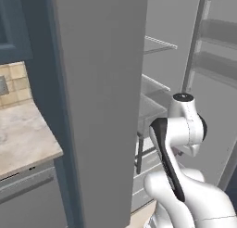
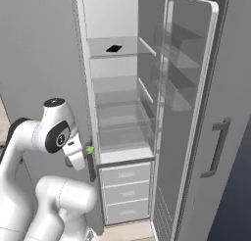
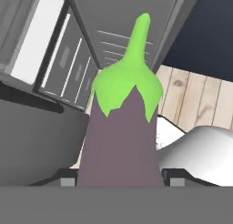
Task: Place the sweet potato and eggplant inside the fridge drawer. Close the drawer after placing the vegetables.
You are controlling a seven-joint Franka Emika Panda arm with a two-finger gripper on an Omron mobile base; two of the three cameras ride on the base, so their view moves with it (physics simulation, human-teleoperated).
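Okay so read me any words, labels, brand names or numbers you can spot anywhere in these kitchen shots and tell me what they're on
None: no view carries readable text.
The fridge door and the grey drawers below the shelves are plain, with no brand or label.
The eggplant held in the pincer bears no sticker.
The dark patch on the upper fridge shelf is a blank shape, not lettering.
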